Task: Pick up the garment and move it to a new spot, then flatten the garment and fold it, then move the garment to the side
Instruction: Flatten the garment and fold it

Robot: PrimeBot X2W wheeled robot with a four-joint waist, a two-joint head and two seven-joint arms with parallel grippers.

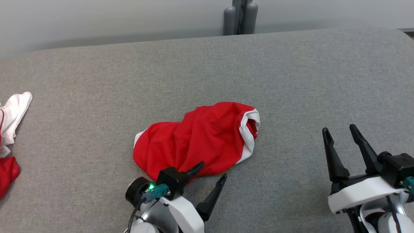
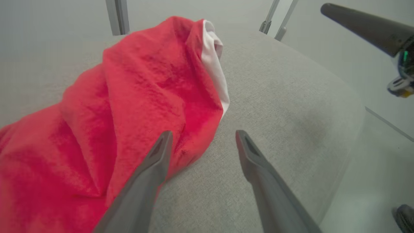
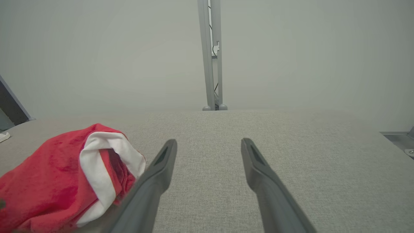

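While a grey fabric-covered table [image 1: 291,81] stretches across the head view, its left, right and near sides are cut off by the frame; only the rounded far edge shows whole.

Near the middle of the table, closer to the robot's left, lies a crumpled red garment [image 1: 194,139] with white trim. It is so bunched that what kind of garment it is cannot be told. Its long axis runs from near-left to far-right. A white-banded opening points to the far right, and a sliver of white shows at the opposite end. In the left wrist view the garment [image 2: 129,97] runs off the left and bottom edges. In the right wrist view the garment [image 3: 58,171] is cut off at the lower left, its opening facing the camera.

The left gripper [image 1: 213,170] sits at the garment's near edge, jaws spread wide. One finger overlaps the red cloth; whether it touches cannot be told. The other finger is over bare table beside it. The left wrist view shows the left gripper [image 2: 203,132] the same way.

The right gripper [image 1: 339,128] sits well apart to the right, jaws wide apart and nothing between them. In its own wrist view the right gripper [image 3: 208,140] is over bare table.

At the left edge, a white cloth [image 1: 14,116] and a red cloth [image 1: 6,174] are cut off.
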